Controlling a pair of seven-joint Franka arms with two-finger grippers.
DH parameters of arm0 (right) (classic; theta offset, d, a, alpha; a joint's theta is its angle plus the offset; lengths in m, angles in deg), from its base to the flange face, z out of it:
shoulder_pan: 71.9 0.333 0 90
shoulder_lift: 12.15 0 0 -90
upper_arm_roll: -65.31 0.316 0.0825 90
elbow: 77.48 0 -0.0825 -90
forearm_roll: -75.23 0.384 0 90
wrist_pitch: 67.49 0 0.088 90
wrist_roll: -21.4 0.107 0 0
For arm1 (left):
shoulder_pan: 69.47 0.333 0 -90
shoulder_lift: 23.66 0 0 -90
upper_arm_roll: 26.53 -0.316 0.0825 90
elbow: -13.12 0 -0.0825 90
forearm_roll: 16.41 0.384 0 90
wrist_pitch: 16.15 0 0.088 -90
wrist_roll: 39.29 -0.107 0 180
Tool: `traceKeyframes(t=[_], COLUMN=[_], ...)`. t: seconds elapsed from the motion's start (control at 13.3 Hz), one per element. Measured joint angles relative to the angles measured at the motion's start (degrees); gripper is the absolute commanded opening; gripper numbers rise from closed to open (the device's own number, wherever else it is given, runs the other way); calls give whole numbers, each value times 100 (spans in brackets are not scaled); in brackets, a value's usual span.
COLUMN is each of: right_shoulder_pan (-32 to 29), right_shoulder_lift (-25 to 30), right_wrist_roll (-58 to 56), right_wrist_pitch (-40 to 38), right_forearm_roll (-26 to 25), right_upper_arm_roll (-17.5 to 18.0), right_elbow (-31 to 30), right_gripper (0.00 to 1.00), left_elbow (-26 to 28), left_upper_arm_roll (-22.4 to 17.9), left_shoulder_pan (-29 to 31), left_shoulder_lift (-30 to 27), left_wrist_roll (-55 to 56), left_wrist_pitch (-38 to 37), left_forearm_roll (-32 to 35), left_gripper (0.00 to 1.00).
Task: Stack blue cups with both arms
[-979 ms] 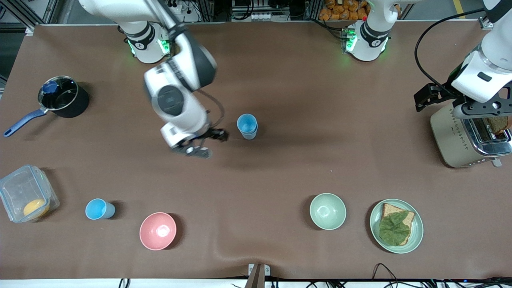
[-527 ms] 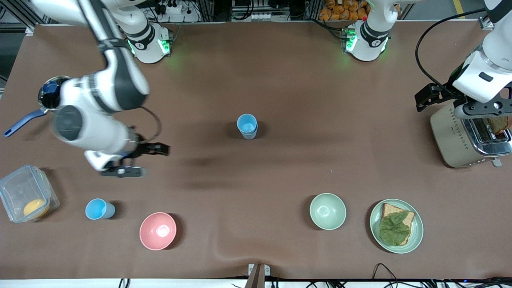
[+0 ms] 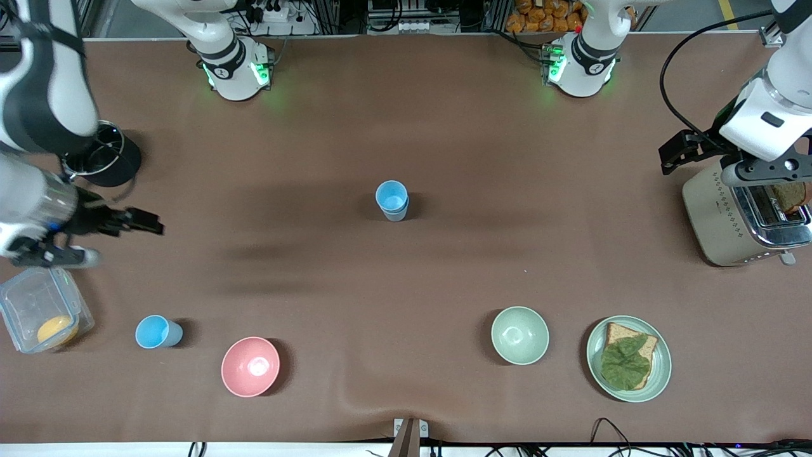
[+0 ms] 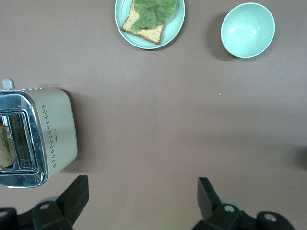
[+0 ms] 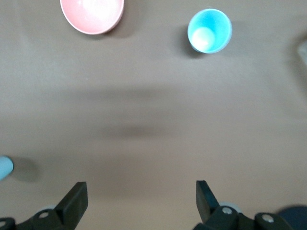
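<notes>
A sky-blue cup sits nested in a duller grey-blue cup (image 3: 392, 200) at the middle of the table; its edge shows in the right wrist view (image 5: 4, 167). Another sky-blue cup (image 3: 156, 332) (image 5: 209, 30) stands alone near the front camera, between the clear container and the pink bowl. My right gripper (image 3: 125, 242) (image 5: 141, 194) is open and empty, over bare table between the pot and the container. My left gripper (image 3: 698, 170) (image 4: 142, 191) is open and empty, held up beside the toaster, and that arm waits.
A black pot (image 3: 101, 154) and a clear container (image 3: 39, 306) with an orange thing lie at the right arm's end. The pink bowl (image 3: 250, 366), pale green bowl (image 3: 519, 335) and plate with toast (image 3: 628, 358) stand near the camera. A toaster (image 3: 742, 219) stands at the left arm's end.
My right arm has swung away from the nested cups toward its own end of the table, ending near the pot and container. The left arm and the cups have not moved.
</notes>
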Motion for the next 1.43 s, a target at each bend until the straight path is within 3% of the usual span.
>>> traceKeyframes(t=[0.23, 0.53, 1.43], right_shoulder_pan=[-29, -84, -174], right_shoulder_lift=[534, 793, 803], right_wrist_roll=[0, -16, 122], right_wrist_pitch=[-583, -703, -741], right_forearm_roll=[-239, -682, -664], right_upper_arm_roll=[159, 617, 386], right_elbow=[3, 2, 238], right_gripper=[100, 100, 100], left_elbow=[-13, -18, -338], left_upper_arm_roll=[-1, -6, -39], left_shoulder_pan=[1, 3, 9], left_shoulder_lift=[-13, -22, -37], left_wrist_roll=[0, 0, 0], left_wrist_pitch=[-46, -99, -448], left_forearm_roll=[0, 0, -282], left_gripper=[100, 100, 100])
